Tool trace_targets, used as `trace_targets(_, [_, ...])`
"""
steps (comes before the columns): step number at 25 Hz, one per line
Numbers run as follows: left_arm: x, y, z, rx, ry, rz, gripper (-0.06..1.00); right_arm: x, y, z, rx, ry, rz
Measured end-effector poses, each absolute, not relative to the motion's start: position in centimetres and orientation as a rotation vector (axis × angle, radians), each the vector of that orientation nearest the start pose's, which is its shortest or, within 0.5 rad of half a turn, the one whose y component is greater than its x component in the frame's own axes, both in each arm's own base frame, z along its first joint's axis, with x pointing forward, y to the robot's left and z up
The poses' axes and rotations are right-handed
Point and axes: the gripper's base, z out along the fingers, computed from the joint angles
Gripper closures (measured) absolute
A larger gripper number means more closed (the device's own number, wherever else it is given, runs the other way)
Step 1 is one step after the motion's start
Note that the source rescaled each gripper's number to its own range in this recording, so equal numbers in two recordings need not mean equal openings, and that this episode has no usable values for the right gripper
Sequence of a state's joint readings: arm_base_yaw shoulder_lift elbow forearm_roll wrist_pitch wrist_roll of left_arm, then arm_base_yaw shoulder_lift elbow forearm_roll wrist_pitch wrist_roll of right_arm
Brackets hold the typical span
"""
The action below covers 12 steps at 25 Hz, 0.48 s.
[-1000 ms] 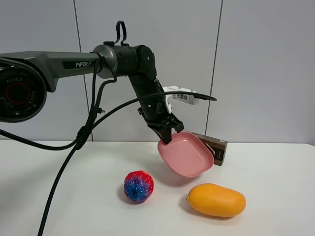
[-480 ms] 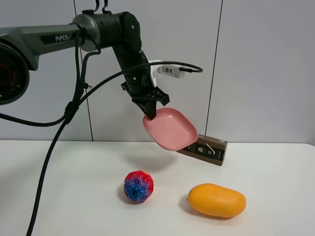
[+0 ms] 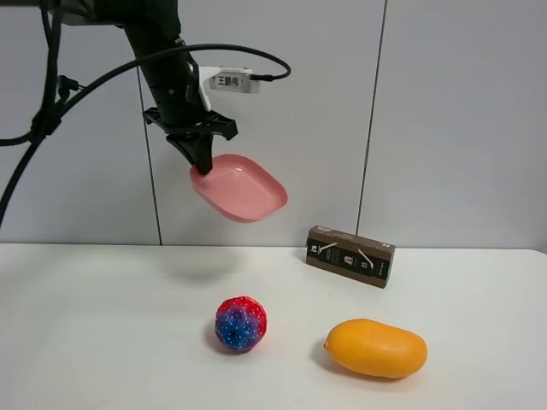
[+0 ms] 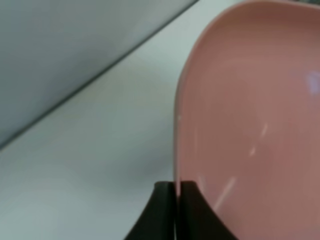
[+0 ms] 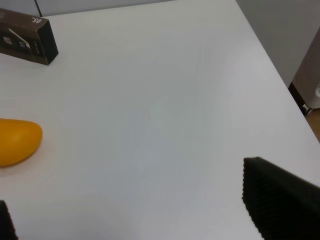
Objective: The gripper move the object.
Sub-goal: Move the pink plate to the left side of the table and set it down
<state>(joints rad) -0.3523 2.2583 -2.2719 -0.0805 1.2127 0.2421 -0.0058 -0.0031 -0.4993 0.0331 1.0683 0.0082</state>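
My left gripper (image 3: 203, 164), a black claw on the dark arm, is shut on the rim of the pink plate (image 3: 240, 188). It holds the plate tilted, high above the white table (image 3: 102, 325), in front of the wall at upper left. In the left wrist view the two fingers (image 4: 192, 212) pinch the plate's edge (image 4: 250, 125). My right gripper (image 5: 125, 192) is open and empty over the table's right part, and is out of the exterior high view.
A red-blue speckled ball (image 3: 240, 323) lies at the table's middle. An orange-yellow mango (image 3: 376, 348) lies to its right, also in the right wrist view (image 5: 17, 141). A dark box (image 3: 350, 254) stands by the wall (image 5: 25, 34). The table's right edge (image 5: 280, 75) shows.
My left gripper has lifted the pink plate up and to the left, from beside the dark box to high in front of the wall. The ball, mango and box have not moved.
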Motion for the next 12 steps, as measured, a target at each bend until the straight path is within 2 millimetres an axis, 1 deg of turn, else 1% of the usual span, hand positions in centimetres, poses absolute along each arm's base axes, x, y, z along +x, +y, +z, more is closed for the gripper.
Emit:
trace_targets(2, [45.9, -16.3, 28.3, 0.702, 2.622, -0.119, 0.94, -0.6, 0.3, 27.6, 0.013, 2.049, 0.041])
trace_targets(6, [44.8, -13.7, 27.5, 0.587, 2.728, -0.077, 0.94, -0.6, 0.3, 27.6, 0.013, 2.049, 0.041])
trace_targets(9, [43.9, -12.1, 26.1, 0.52, 2.817, -0.069, 0.94, -0.6, 0.3, 27.6, 0.013, 2.049, 0.041])
trace_targets(12, [43.2, -10.8, 24.3, 0.484, 2.896, -0.062, 0.94, -0.6, 0.3, 27.6, 0.013, 2.049, 0.041])
